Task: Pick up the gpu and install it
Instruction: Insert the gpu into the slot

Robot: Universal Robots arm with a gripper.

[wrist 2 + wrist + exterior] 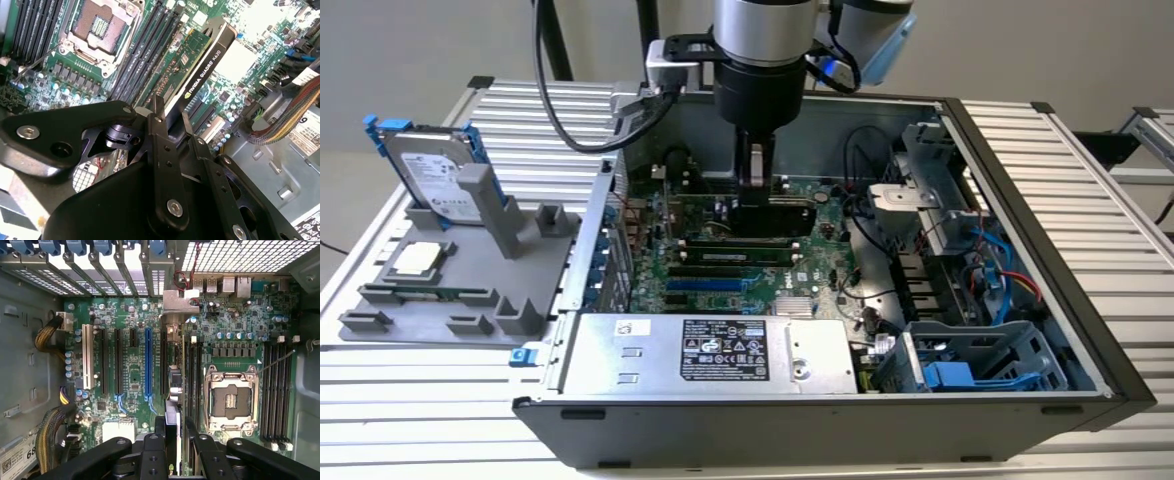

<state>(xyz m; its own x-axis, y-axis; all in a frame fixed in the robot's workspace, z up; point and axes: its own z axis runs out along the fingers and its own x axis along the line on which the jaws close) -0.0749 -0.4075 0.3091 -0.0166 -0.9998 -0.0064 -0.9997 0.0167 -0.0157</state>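
Gpu [202, 75] betw fingers [167, 150], over mobo [130, 375]

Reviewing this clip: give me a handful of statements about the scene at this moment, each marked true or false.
1. The claw is shut on the gpu. True.
2. The gpu lies on the grey holder outside the case. False: it hangs edge-down over the motherboard inside the computer case.
3. The processor socket on the motherboard is empty. True.
4. The hard drive sits in a bay inside the case. False: it stands upright in the grey holder at the exterior view's left.
5. The case's side panel is on. False: the case is open.
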